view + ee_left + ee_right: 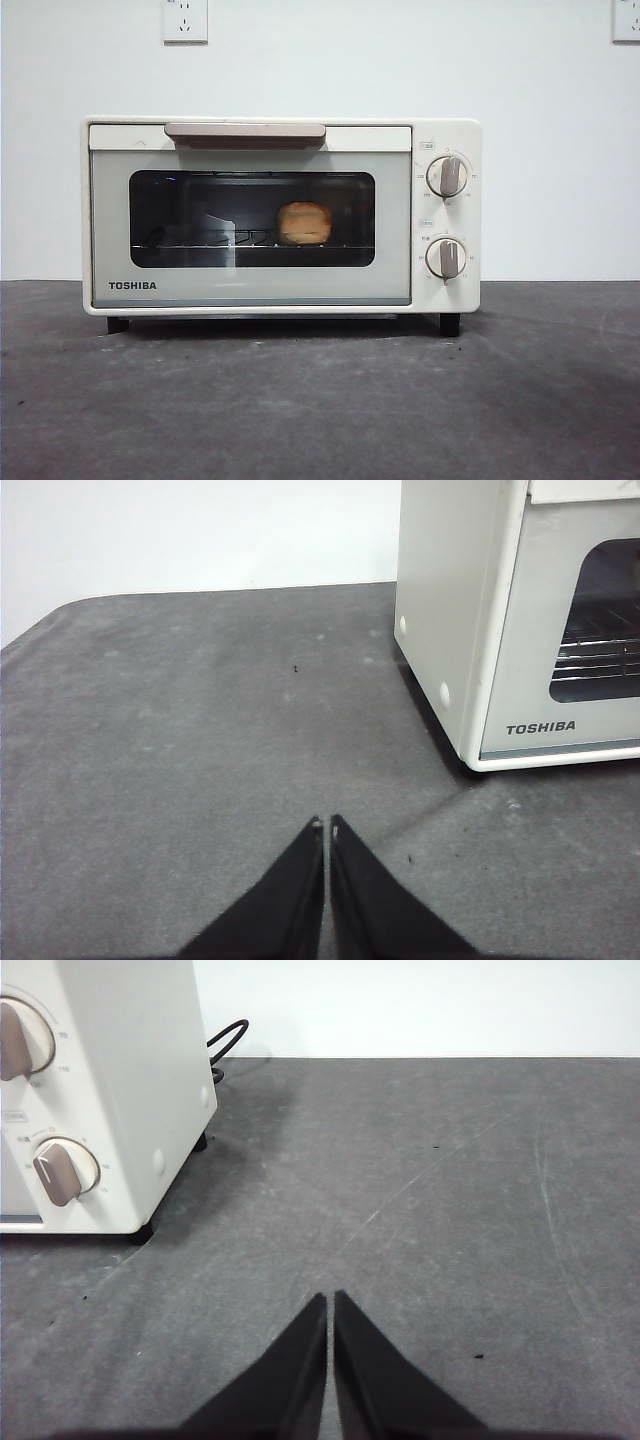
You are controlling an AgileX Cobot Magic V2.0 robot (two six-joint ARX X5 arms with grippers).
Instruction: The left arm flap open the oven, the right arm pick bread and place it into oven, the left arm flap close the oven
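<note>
Toaster oven [281,215] squarely at the centre of the dark grey tabletop [320,400], door shut flush, beige bar handle [245,131] along its top edge at 12 o'clock. Bread [304,223] already inside, seen through the dark glass window [252,218], resting on the wire rack [200,243] just right of the window's middle. Two round knobs [447,176] stacked at 3 o'clock of the door, black feet [449,324] at the lower corners. Wall sockets [185,19] high on the white wall at 11 and 2 o'clock.

Left tool [325,825] clenched on nothing, tips together, low over bare tabletop well off the oven's left flank. Right tool [329,1300] likewise pressed closed and empty, off the right flank, knobs and a black power cord [225,1045] in its view. Neither arm visible in the front view.

By the look of things, all three steps done: loaf in, door closed, arms parked.

On handling, as a judgement only: loaf light, lumpy crust probably dry and grippy, crumb soft enough to dent under a hard squeeze; best taken across its narrow waist with gentle pressure. Door stiff, hinged at the bottom by all appearance, best worked by hooking or pushing the bar handle near its middle; glass to be spared any knock. Oven itself heavy enough to stay put, most likely.
</note>
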